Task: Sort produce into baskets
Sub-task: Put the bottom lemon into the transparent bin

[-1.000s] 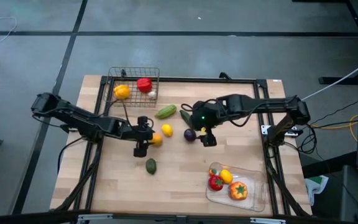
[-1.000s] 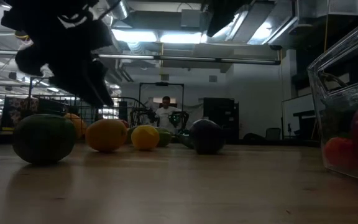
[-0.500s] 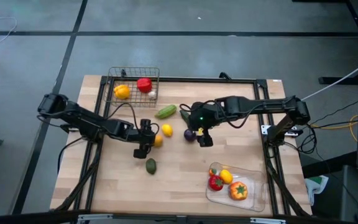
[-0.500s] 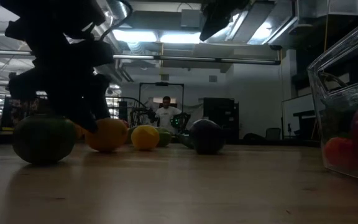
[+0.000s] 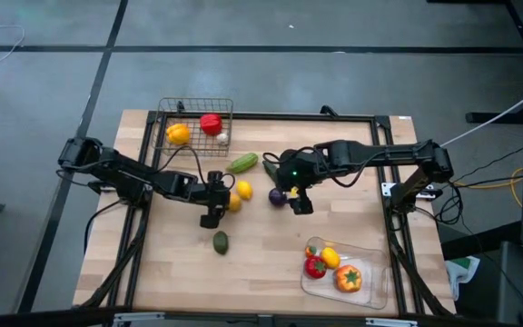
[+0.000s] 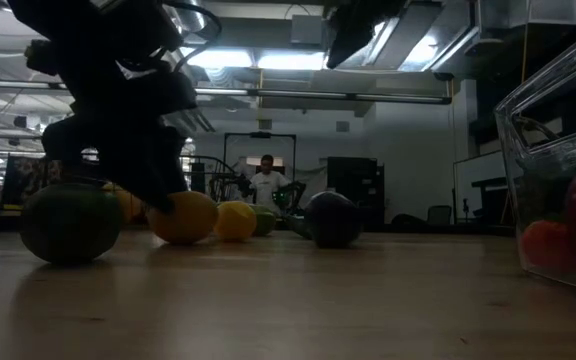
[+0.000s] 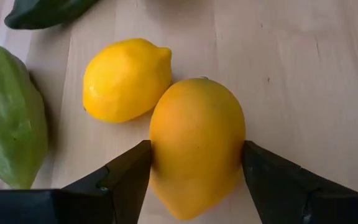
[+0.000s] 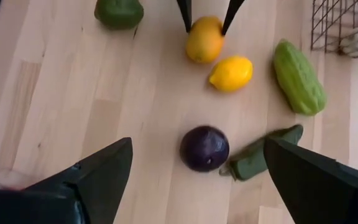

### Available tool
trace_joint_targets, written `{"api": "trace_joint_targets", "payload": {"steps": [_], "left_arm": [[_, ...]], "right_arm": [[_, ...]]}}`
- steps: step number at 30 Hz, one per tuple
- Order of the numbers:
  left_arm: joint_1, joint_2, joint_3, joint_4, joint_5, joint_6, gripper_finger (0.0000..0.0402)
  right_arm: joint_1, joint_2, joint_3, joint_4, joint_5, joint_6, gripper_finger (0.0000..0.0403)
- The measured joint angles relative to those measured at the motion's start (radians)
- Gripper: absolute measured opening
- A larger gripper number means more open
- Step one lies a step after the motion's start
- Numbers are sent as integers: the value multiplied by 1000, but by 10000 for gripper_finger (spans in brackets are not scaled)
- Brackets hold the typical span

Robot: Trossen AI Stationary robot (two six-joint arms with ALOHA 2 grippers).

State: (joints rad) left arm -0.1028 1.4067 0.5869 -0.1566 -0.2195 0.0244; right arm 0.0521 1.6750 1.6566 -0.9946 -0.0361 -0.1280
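An orange-yellow oval fruit lies on the wooden table beside a lemon. My left gripper is shut on it; both also show in the high view, gripper and fruit. My right gripper is open and hangs above a dark purple round fruit, touching nothing; in the high view this gripper is just right of that fruit. The wire-mesh basket at the far left holds three pieces. The clear tray at the near right holds four pieces. My left gripper pinches the orange-yellow fruit between its two fingers, one on each long side at about mid-length. The fingers come from above, slanting down, and lie across the fruit. In the low view the fruit's underside sits on the table.
A light green gourd and a dark green pod lie beyond the lemon. A dark green fruit lies nearer the front edge. The table's near left and far right show bare wood. A person stands far off in the room.
My left gripper has come down and gone a little toward the table's right edge, onto the orange-yellow fruit, its fingers now on either side of it. The fruit has slid slightly toward the lemon.
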Motion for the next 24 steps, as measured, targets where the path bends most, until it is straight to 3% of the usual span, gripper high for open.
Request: {"api": "trace_joint_targets", "payload": {"steps": [7, 17, 24], "left_arm": [[7, 0, 0, 0, 21, -66, 201], [6, 3, -4, 64, 51, -206, 201], [5, 4, -5, 93, 76, -290, 202]], "right_arm": [[1, -28, 0, -88, 0, 0, 358], [18, -132, -4, -157, 24, 52, 358], [84, -214, -191, -41, 98, 116, 358]]}}
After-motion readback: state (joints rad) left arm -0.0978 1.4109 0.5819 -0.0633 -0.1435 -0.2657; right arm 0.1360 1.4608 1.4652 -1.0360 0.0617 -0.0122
